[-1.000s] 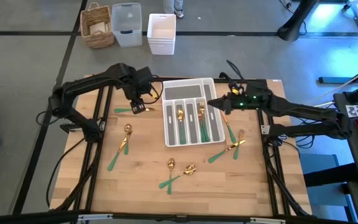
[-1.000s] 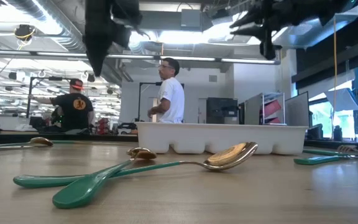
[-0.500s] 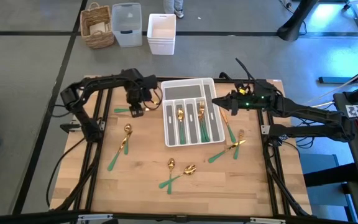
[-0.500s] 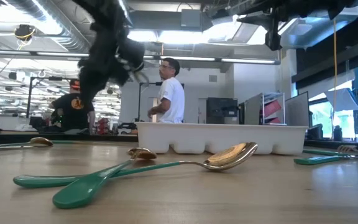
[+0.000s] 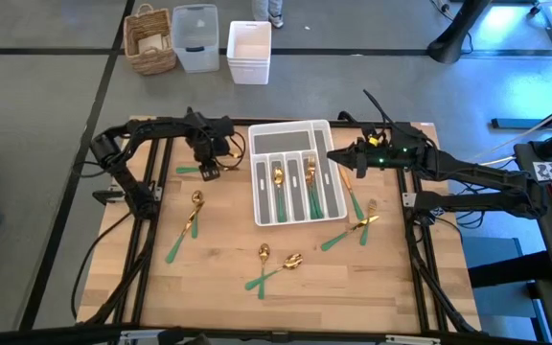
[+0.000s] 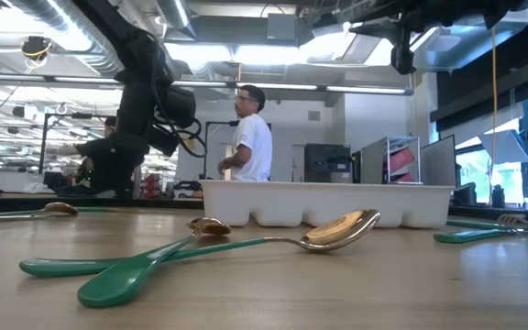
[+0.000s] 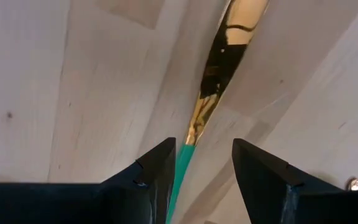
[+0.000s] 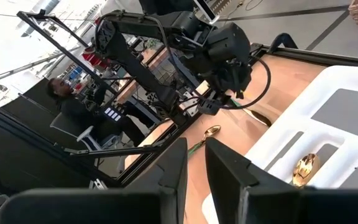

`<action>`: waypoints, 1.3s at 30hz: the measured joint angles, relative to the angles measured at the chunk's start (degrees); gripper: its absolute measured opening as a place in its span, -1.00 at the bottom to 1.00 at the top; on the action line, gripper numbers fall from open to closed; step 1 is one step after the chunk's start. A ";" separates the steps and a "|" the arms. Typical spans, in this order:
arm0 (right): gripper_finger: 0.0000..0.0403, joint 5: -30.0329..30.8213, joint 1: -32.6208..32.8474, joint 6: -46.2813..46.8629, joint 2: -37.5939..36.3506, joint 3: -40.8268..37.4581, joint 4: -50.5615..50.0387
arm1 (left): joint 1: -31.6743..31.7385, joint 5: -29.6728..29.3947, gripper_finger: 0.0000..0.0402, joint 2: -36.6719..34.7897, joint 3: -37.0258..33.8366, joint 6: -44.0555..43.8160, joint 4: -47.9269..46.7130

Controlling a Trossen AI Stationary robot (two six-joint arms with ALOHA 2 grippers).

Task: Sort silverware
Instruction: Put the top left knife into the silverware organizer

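Observation:
The silverware lies scattered on the wooden table: gold heads on green handles. One piece lies at the far left, and my left gripper points down over it, open. In the left wrist view its fingers stand on either side of the piece where the green handle meets the gold neck. Whether they touch it I cannot tell. My right gripper hovers level above the right side of the white tray. A narrow gap between its fingers holds nothing. Three pieces lie in the tray's slots.
Loose pieces lie left of the tray, near the front edge and right of the tray. A wicker basket and two bins stand beyond the far edge. People stand behind the table.
My left gripper has come down from high above the table toward the piece at the far left, and now stands low over it with its fingers astride it. The piece has not moved.

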 joint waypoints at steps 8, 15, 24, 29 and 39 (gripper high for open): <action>-0.70 0.12 0.00 0.00 0.02 0.00 -0.01 | -0.04 -1.23 -0.24 0.00 -4.89 4.24 3.33; -0.70 0.12 0.00 -0.02 0.02 0.00 0.00 | -0.04 -4.42 -0.24 -0.07 -7.71 3.96 8.01; -0.70 0.12 0.00 -0.02 0.02 0.00 0.00 | -0.07 -4.30 -0.40 -0.07 -7.76 4.53 8.13; -0.70 0.12 0.01 -0.02 0.02 0.00 -0.01 | -0.07 -2.79 -0.75 -0.04 -7.76 4.48 7.99; -0.70 0.12 0.00 -0.04 0.02 0.00 0.00 | -0.04 -2.22 -0.89 -0.09 -7.62 1.89 7.52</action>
